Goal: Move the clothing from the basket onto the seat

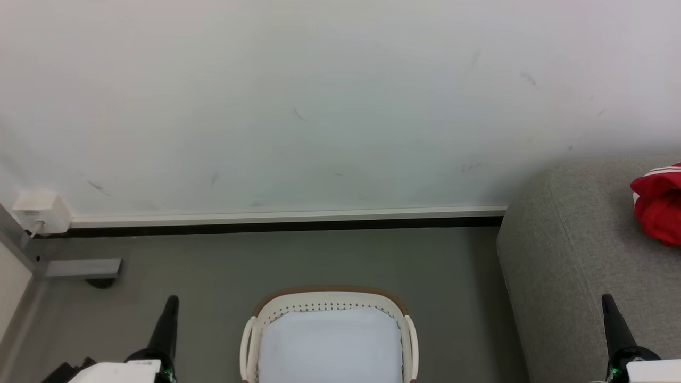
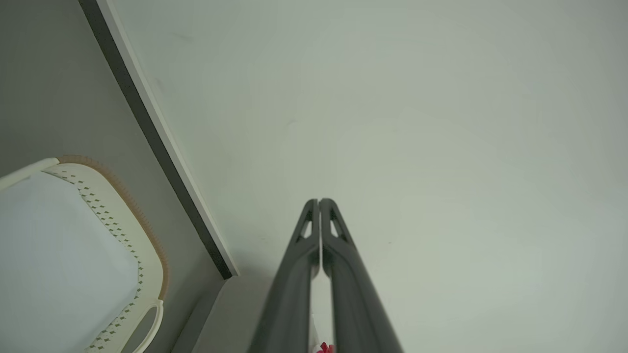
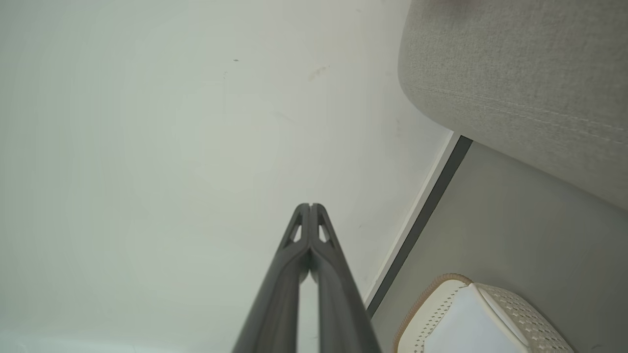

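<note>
A pale, scuffed wall (image 1: 319, 106) runs down to a white skirting (image 1: 287, 217) with a dark strip below it, and then to a grey floor (image 1: 213, 266).

The clothing (image 1: 659, 205) lies on the seat (image 1: 564, 255) at the right edge of the head view. It is a bunched red heap with a red, white-striped part on top, on the side toward the wall. Crumpled like this and cut off by the frame, it shows no clear long axis or heading. It probably sits as it was dropped, neither laid out nor folded.

The basket (image 1: 330, 291) stands on the floor just left of the seat's rounded end, its brown rim toward the wall. The part in view holds nothing but its pale lining (image 1: 330, 346), and its near end is out of frame. From this, the transfer looks finished or nearly so.

The left pincer (image 1: 172, 300) and the right pincer (image 1: 606, 299) stand either side of the basket, fingers pointing toward the wall. Both are clenched tip to tip and grasp nothing, as the wrist views confirm (image 2: 319, 202) (image 3: 310, 206). They seem parked clear of the basket and the seat.
</note>
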